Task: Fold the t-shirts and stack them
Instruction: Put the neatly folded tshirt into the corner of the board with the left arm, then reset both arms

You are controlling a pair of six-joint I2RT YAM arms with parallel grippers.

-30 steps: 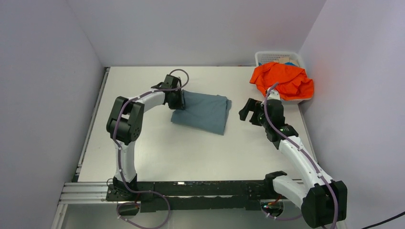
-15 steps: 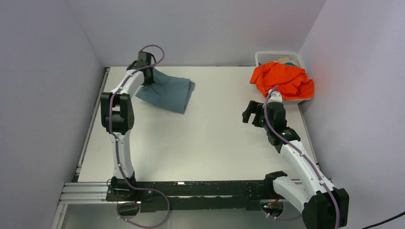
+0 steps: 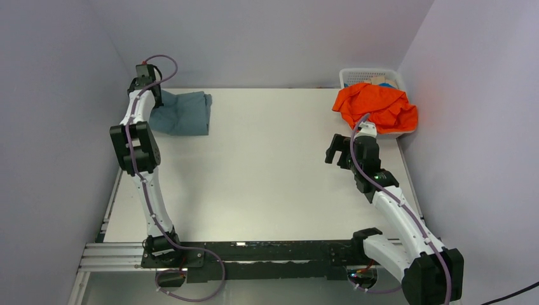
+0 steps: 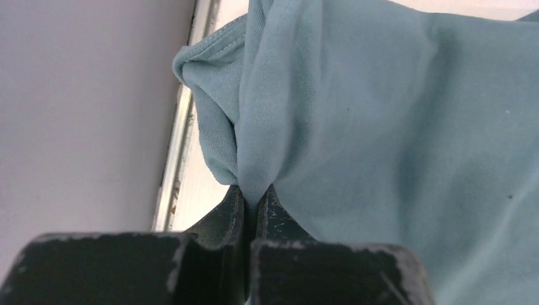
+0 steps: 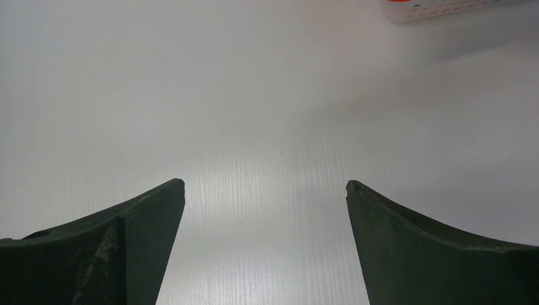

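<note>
The slate blue-grey t-shirt [image 3: 185, 113] lies folded at the table's far left corner. My left gripper [image 3: 154, 96] is shut on a pinch of its left edge; in the left wrist view the cloth [image 4: 356, 108] fills the right part of the frame, bunched between the closed jaws of the left gripper [image 4: 254, 194]. The orange t-shirt [image 3: 376, 107] lies crumpled over the white basket [image 3: 368, 75] at the far right. My right gripper [image 3: 332, 150] is open and empty above bare table, left of and nearer than the orange shirt; in the right wrist view the right gripper [image 5: 265, 185] holds nothing.
The left wall stands very close to my left gripper, with the table's metal edge rail [image 4: 181, 133] right beside the shirt. The basket's rim [image 5: 445, 6] shows at the top of the right wrist view. The right wall stands just right of the basket.
My left gripper has dragged the blue-grey shirt from the table's middle back and left to the far left corner. The right gripper has shifted slightly.
</note>
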